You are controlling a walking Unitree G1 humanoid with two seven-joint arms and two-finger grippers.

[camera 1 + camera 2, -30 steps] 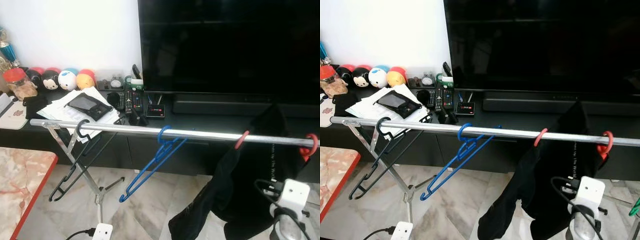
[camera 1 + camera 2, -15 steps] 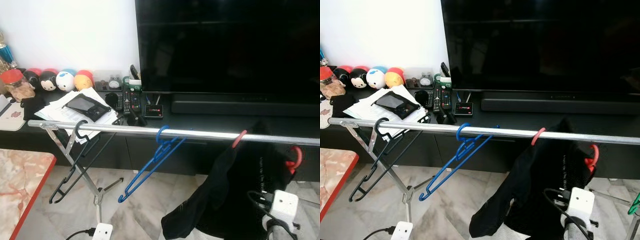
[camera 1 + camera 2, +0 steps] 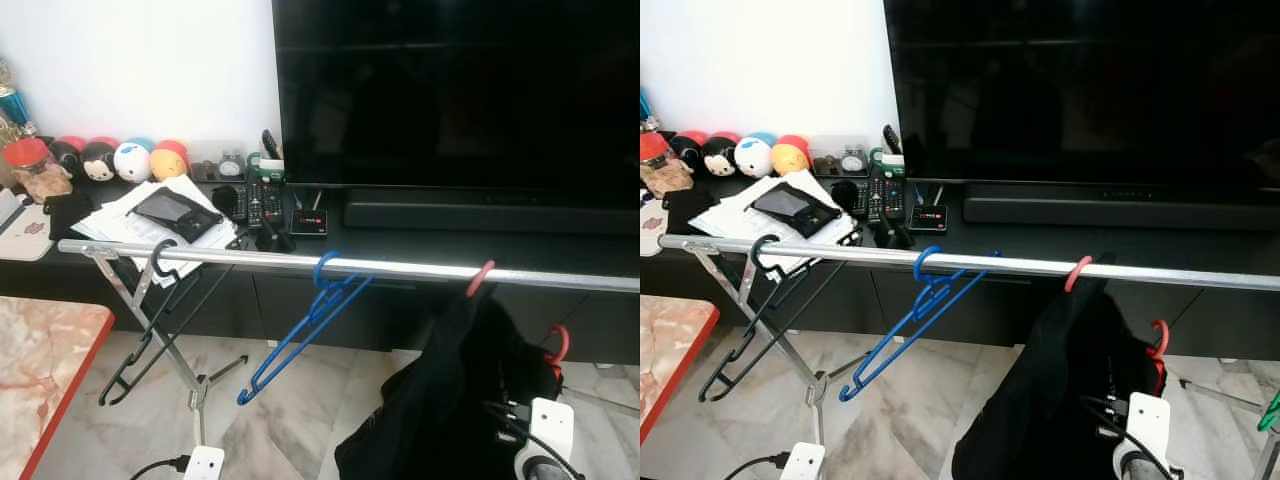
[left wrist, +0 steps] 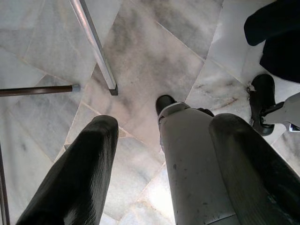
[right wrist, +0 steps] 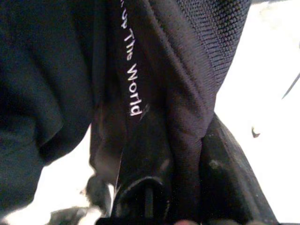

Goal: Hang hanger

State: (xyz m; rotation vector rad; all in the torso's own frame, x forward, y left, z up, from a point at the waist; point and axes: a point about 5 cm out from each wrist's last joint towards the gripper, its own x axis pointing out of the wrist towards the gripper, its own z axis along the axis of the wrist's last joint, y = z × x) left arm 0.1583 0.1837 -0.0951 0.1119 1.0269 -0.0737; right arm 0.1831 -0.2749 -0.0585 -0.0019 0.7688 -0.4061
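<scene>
Hanger (image 3: 1156, 345) — red, black garment (image 3: 450, 400) draped on it — pinched through cloth by right gripper (image 5: 187, 187); left gripper (image 4: 164, 159) spread

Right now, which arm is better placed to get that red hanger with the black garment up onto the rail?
Right. The right gripper is clamped on the black garment by the red hanger, just under the rail. The left gripper hangs open over the floor.

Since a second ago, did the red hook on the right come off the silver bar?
Yes. The red hook has dropped below the silver bar, down with the black garment the right end effector grips.
</scene>
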